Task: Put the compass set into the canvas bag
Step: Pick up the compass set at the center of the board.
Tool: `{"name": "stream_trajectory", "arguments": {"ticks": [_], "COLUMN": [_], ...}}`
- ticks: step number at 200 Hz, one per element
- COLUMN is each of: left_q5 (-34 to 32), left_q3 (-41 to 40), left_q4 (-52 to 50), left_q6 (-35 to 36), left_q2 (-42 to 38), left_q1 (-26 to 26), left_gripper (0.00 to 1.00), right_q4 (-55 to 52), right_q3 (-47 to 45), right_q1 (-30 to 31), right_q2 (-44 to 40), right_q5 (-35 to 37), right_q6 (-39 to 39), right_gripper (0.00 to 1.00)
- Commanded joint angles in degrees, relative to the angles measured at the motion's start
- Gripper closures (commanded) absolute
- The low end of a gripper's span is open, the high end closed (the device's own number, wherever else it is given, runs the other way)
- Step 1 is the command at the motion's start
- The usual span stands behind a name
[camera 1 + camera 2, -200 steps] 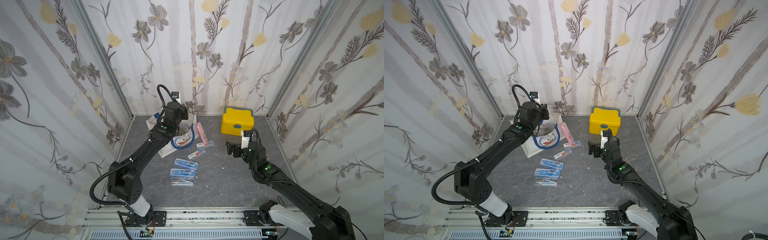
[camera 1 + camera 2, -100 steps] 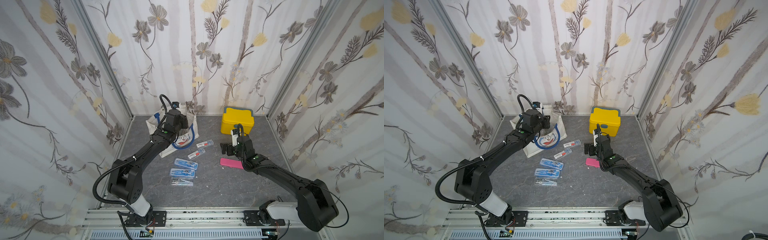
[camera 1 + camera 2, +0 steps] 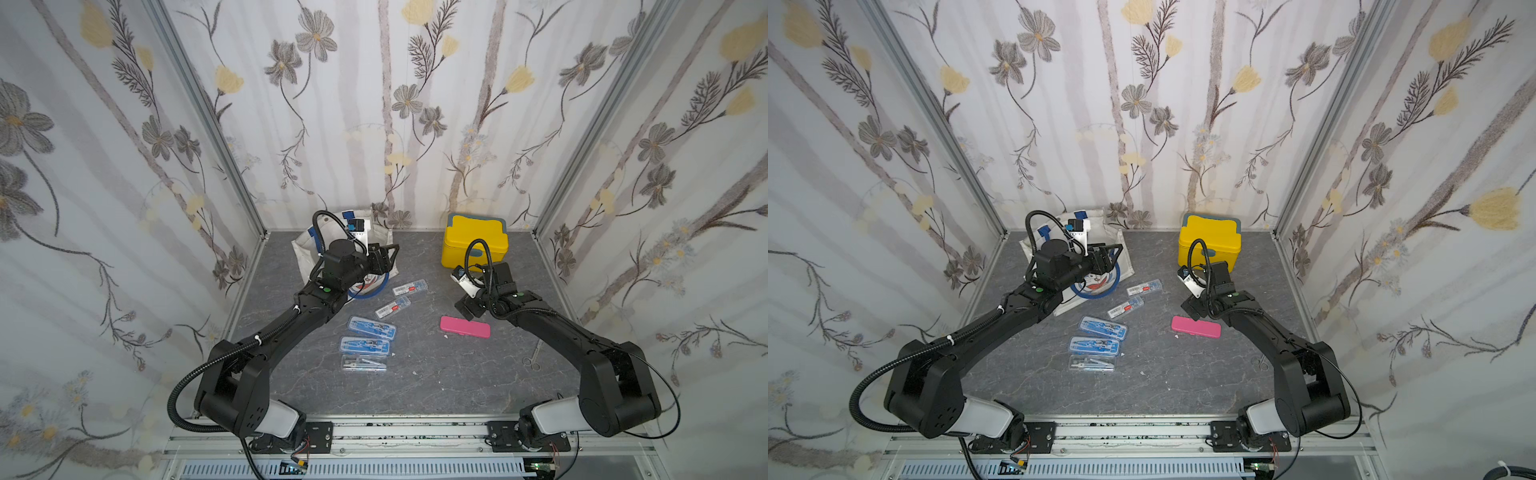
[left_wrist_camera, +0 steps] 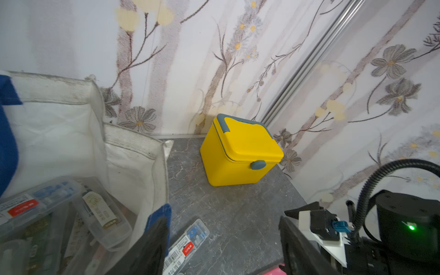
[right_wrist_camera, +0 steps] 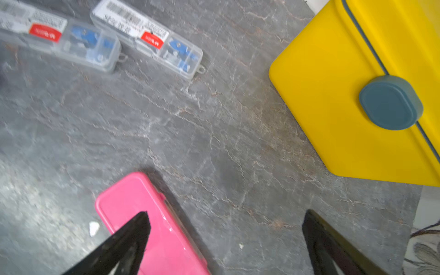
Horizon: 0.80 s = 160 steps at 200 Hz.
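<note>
The white canvas bag [image 3: 302, 251] [image 4: 71, 133] lies at the back left, mouth open, its blue handle [image 3: 371, 291] trailing on the table. Clear compass set cases [image 4: 35, 202] sit inside it. Several more compass set cases [image 3: 371, 326] [image 3: 1094, 345] lie on the grey table in front of it, two small ones [image 5: 147, 35] nearer the middle. My left gripper [image 3: 388, 255] [image 4: 223, 238] hangs open at the bag's right edge, holding nothing. My right gripper [image 3: 467, 307] [image 5: 226, 228] is open just above one end of a pink case [image 3: 464, 325] [image 5: 152, 226].
A yellow lidded box [image 3: 473, 245] [image 4: 238, 152] stands at the back right, close behind the right gripper. Small scissors [image 3: 534, 357] lie beside the right arm. Flowered walls close in the table on three sides.
The left gripper has come down from the bag's mouth and opened. The pink case, earlier beside the bag, now lies on the table at the right. The right gripper has dropped low.
</note>
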Motion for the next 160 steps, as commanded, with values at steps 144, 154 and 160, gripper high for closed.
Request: {"name": "stream_trajectory", "arguments": {"ticks": [144,154,160], "left_q5": [2.73,2.61,2.52], "left_q3": [-5.16,-5.43,-5.57], "left_q4": [8.45,8.58,8.60], "left_q6": [-4.13,-4.19,-4.17], "left_q2": [-2.20,-2.41,-2.53], "left_q1": [-0.65,-0.64,-0.66], "left_gripper": [0.28,0.28,0.28], "right_q4": [-16.69,-16.96,-17.13], "right_q3": [1.41,1.88,1.98], "right_q1": [-5.63,-5.16,-4.83], "right_q2": [14.00,14.81,15.16], "right_q5": [-8.30,-7.57,-7.19], "right_q6": [-19.24,-18.94,-18.89], "right_gripper": [0.09,0.11,0.13]}}
